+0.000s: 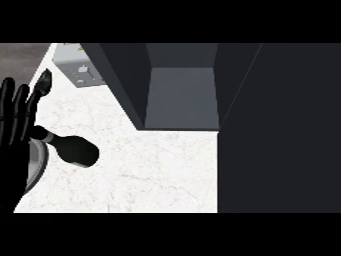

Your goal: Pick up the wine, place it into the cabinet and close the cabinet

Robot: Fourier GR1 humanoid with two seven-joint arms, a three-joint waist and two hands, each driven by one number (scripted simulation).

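Left hand (7,117) at left edge, fingers straight and open, dark wine bottle (71,148) standing on white counter (158,170), open cabinet (180,95) beyond

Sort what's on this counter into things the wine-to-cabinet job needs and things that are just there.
For the job:
- wine bottle, standing on the counter
- cabinet, its door open
- left hand, fingers straight, at the view's left edge

Just there:
- toaster
- marble counter
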